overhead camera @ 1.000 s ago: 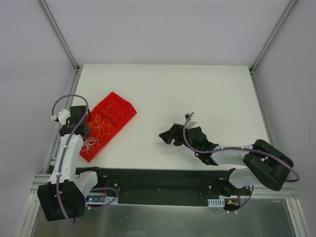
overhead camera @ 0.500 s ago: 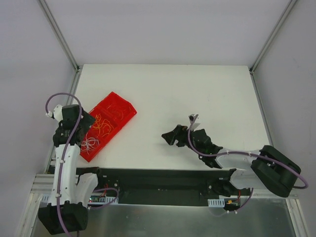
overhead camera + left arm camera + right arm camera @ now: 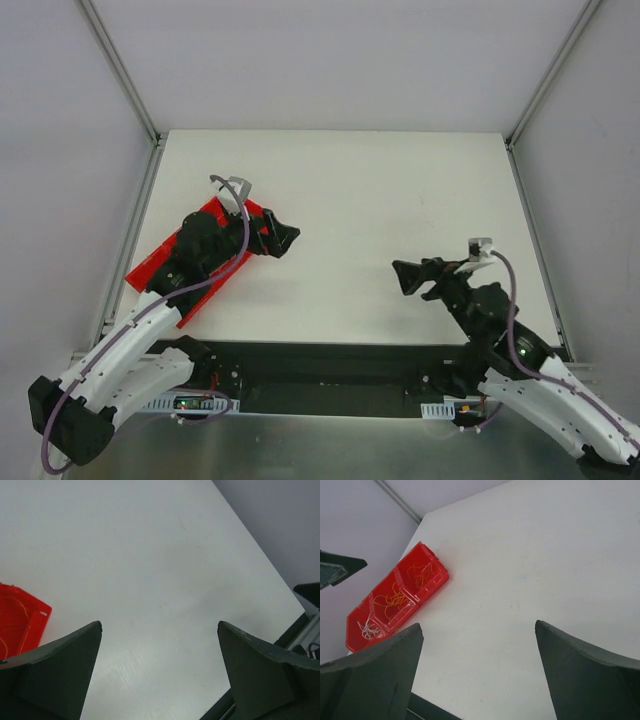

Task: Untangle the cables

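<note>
Here, the white surface (image 3: 400, 190) carries a red tray (image 3: 432, 586) on its left side. Both the left tool (image 3: 160, 625) and the right tool (image 3: 479, 626) hover spread wide, holding nothing. The cables (image 3: 395, 599), orange, yellow and whitish, lie in the tray's compartments.

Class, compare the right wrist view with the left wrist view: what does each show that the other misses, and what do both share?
Only the right wrist view shows the whole red plastic compartment tray with its thin orange wires and whitish wires. Only the left wrist view shows the grey side wall bordering the white table's right edge. Both share that table, at least a corner of the tray, and their own dark jaws standing apart.
</note>
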You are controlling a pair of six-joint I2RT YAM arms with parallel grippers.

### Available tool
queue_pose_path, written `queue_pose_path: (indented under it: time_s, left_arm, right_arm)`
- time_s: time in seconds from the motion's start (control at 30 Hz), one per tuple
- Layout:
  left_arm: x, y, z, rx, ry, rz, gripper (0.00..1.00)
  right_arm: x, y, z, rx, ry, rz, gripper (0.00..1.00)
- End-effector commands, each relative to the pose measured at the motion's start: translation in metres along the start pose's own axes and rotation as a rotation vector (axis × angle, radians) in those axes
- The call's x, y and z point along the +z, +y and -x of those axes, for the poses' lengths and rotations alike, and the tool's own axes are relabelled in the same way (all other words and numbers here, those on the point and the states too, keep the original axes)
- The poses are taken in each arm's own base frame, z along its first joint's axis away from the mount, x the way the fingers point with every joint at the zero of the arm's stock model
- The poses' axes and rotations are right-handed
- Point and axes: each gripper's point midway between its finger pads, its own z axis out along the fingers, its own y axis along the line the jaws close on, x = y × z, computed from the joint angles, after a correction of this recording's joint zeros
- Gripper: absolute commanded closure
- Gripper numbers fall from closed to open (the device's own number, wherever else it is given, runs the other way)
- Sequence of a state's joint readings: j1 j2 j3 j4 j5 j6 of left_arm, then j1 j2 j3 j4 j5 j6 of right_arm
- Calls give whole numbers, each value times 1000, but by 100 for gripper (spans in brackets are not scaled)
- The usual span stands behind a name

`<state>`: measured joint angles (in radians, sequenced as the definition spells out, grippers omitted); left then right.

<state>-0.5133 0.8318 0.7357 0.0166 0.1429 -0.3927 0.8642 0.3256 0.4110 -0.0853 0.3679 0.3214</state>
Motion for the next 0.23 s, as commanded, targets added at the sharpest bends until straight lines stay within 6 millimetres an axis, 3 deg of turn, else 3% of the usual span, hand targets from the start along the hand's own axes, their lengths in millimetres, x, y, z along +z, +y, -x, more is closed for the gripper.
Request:
queue_pose_path:
  time_s: [0.0, 0.1, 0.2]
  left_arm:
    - [-17, -46, 23, 205, -158, -282, 1]
    - [-23, -41, 16, 241, -175, -273, 1]
    - [-25, -42, 17, 252, -184, -276, 1]
  right_arm:
    - [-57, -53, 21, -149, -8, -192, 4]
    - [-80, -59, 43, -105, -125, -178, 4]
    - [-87, -57, 51, -103, -163, -153, 4]
